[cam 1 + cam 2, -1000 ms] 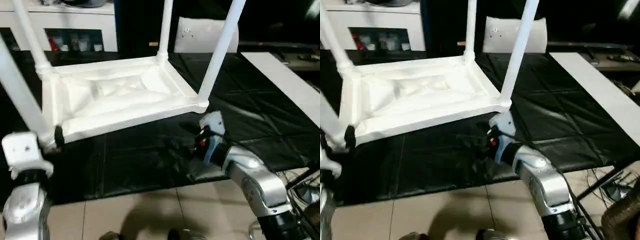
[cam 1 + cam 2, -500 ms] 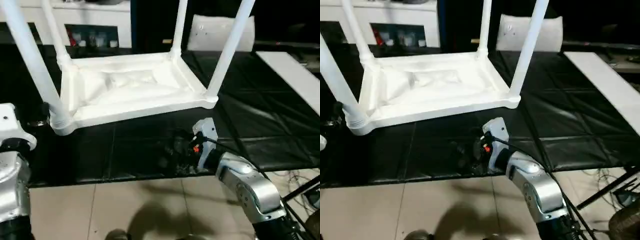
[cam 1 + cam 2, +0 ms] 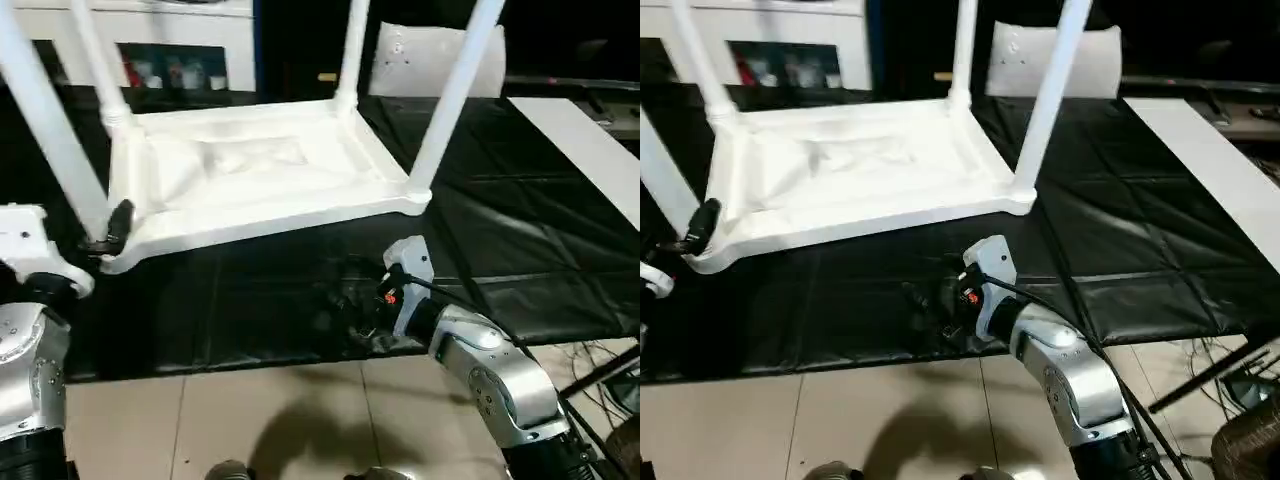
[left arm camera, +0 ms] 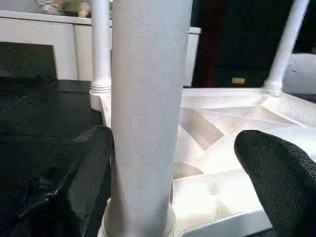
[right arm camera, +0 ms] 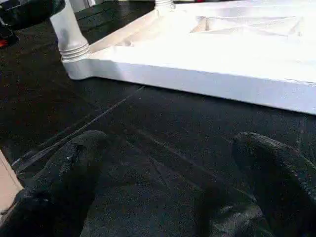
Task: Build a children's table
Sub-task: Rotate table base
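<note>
Legs all look seated: children's table [image 3: 260, 175] lies upside down on the black mat [image 3: 500, 230], four white tubes up from the corner sockets, so what's left, I reckon, is checking seating & flipping it. My left gripper [image 4: 170, 163] sits at the near-left corner w/ jaws spread wide either side of the near-left leg [image 4: 148, 98], not pinching it. Right gripper [image 5: 173, 187] hangs low over the mat, near of the table's near edge, jaws spread & empty, forearm angled in from the right.
</note>
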Available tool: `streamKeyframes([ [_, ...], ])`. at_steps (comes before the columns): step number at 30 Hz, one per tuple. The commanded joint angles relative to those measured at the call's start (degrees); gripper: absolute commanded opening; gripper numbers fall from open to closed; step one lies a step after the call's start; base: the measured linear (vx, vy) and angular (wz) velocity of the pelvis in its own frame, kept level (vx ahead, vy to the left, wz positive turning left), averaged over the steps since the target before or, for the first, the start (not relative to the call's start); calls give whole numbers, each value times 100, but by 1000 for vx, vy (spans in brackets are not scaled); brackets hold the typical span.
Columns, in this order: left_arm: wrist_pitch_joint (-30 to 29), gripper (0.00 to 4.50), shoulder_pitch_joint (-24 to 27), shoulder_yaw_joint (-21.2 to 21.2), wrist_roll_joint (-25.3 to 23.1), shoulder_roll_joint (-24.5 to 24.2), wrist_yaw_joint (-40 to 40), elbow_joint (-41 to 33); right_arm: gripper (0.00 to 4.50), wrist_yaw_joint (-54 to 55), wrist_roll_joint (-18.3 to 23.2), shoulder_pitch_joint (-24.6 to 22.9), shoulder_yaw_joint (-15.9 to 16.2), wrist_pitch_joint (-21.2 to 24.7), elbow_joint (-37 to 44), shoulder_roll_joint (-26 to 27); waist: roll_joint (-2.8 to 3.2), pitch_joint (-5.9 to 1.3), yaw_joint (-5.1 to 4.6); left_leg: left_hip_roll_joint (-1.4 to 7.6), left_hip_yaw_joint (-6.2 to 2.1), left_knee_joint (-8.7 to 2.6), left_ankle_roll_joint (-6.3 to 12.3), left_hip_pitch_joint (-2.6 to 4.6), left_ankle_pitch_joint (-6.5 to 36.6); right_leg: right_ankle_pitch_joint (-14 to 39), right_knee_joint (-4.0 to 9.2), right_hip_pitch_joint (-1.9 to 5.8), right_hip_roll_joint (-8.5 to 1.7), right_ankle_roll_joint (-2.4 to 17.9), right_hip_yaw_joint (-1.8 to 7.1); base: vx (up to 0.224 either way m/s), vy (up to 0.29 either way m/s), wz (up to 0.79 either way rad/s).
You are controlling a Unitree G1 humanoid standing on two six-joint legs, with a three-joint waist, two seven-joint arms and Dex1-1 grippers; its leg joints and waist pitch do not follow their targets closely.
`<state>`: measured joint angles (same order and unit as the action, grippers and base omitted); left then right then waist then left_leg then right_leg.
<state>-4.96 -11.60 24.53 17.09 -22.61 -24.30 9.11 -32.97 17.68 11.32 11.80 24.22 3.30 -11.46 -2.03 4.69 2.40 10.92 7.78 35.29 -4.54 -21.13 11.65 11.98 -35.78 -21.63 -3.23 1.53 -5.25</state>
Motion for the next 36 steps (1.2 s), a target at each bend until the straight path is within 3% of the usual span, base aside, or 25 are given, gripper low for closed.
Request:
streamKeyframes([
  [1, -42, 449, -167, -247, -51, -35, -150, 117, 450, -24, -40, 24, 21, -55, -23, -28, 166, -439, -25, 256, -1, -503, 17, 63, 741, 14, 362, 244, -494, 1205, 410, 0, 0, 0],
  [3, -21, 449, -431, -330, -128, -79, -145, 446, 450, -68, -40, 40, 45, -56, -13, -22, 173, -427, 5, 259, 30, -519, -24, 109, 946, 313, 395, 215, -485, 1155, 411, 0, 0, 0],
  [6, -85, 449, -660, -367, -120, -158, -158, 815, 450, -149, -18, 35, 79, -10, 20, -38, 158, -403, 29, 266, 24, -552, -122, 108, 1273, 854, 433, 216, -504, 1017, 423, 0, 0, 0],
  [8, -201, 449, -847, -342, -50, -176, -202, 1081, 450, -270, 26, 16, 118, 33, 49, -85, 103, -406, 25, 278, 28, -556, -148, 108, 1284, 994, 441, 211, -514, 972, 433, 0, 0, 0],
  [11, -177, 449, -1125, -271, 33, -217, -304, 1530, 450, -406, 29, 4, 196, 69, 64, -146, 102, -408, 56, 257, 39, -541, -150, 129, 1308, 1189, 476, 188, -522, 893, 440, 0, 0, 0],
  [13, -178, 449, -1249, -285, 80, -260, -502, 1747, 450, -429, 19, 14, 203, 62, 47, -158, 62, -416, 51, 280, 22, -558, -144, 90, 1168, 1058, 449, 212, -539, 908, 437, 0, 0, 0],
  [15, -357, 449, -1512, -417, 366, -374, -1407, 2199, 450, -437, -25, 57, 190, 35, -19, -155, 56, -434, 76, 249, 53, -535, -120, 130, 1051, 1013, 458, 176, -527, 910, 450, 0, 0, 0],
  [18, -447, 449, -1580, -510, 466, -431, -1893, 2312, 450, -425, -54, 90, 178, 3, -73, -146, 62, -436, 100, 286, 56, -557, -163, 138, 1013, 754, 413, 174, -533, 1025, 438, 0, 0, 0],
  [24, -1650, 449, -953, -1270, 1195, -803, -3884, 1218, 450, 343, -480, 286, -70, -192, -587, -23, 30, -440, 91, 284, 102, -567, -271, 129, 916, 637, 343, 172, -544, 1176, 464, 0, 0, 0],
  [25, -1686, 449, -925, -1306, 1217, -811, -3918, 1157, 450, 377, -497, 296, -84, -201, -613, -20, 35, -430, 90, 273, 125, -574, -262, 127, 931, 702, 360, 163, -520, 1143, 474, 0, 0, 0],
  [26, -1821, 449, -801, -1467, 1301, -834, -4033, 884, 450, 518, -565, 341, -142, -235, -722, -12, -9, -436, 77, 282, 125, -576, -265, 122, 931, 718, 347, 179, -528, 1140, 476, 0, 0, 0],
  [27, -1919, 449, -719, -1582, 1346, -844, -4156, 694, 450, 624, -622, 377, -189, -261, -808, -5, 9, -423, 80, 265, 145, -575, -246, 135, 960, 854, 377, 165, -514, 1097, 489, 0, 0, 0],
  [28, -1952, 449, -659, -1749, 1349, -729, -4082, 396, 450, 894, -731, 473, -301, -268, -1026, 3, -11, -420, 53, 272, 138, -583, -253, 122, 995, 957, 375, 184, -521, 1078, 496, 0, 0, 0],
  [29, -1896, 449, -666, -1851, 1282, -592, -3936, 238, 450, 1109, -816, 556, -395, -286, -1213, 7, -2, -418, 46, 273, 146, -586, -274, 132, 991, 996, 392, 175, -515, 1073, 499, 0, 0, 0],
  [30, -1853, 449, -686, -1889, 1235, -519, -3849, 188, 450, 1202, -857, 595, -438, -316, -1302, 2, -38, -418, 42, 260, 175, -554, -273, 164, 1025, 1037, 423, 149, -505, 1072, 511, 0, 0, 0],
  [32, -1857, 449, -726, -1944, 1225, -377, -3746, 48, 450, 1457, -961, 699, -532, -339, -1561, -30, -57, -434, 27, 235, 166, -549, -245, 106, 872, 1020, 404, 212, -487, 937, 515, 0, 0, 0],
  [35, -2020, 449, -770, -2011, 1357, -146, -3570, -294, 450, 1853, -1138, 888, -672, -437, -2055, -88, -79, -445, -14, 236, 173, -532, -275, 118, 824, 949, 397, 211, -481, 936, 510, 0, 0, 0],
  [36, -2220, 449, -728, -2103, 1506, -75, -3534, -623, 450, 2022, -1226, 1020, -725, -525, -2399, -108, -44, -457, -25, 222, 181, -513, -287, 124, 777, 833, 388, 211, -460, 972, 508, 0, 0, 0],
])
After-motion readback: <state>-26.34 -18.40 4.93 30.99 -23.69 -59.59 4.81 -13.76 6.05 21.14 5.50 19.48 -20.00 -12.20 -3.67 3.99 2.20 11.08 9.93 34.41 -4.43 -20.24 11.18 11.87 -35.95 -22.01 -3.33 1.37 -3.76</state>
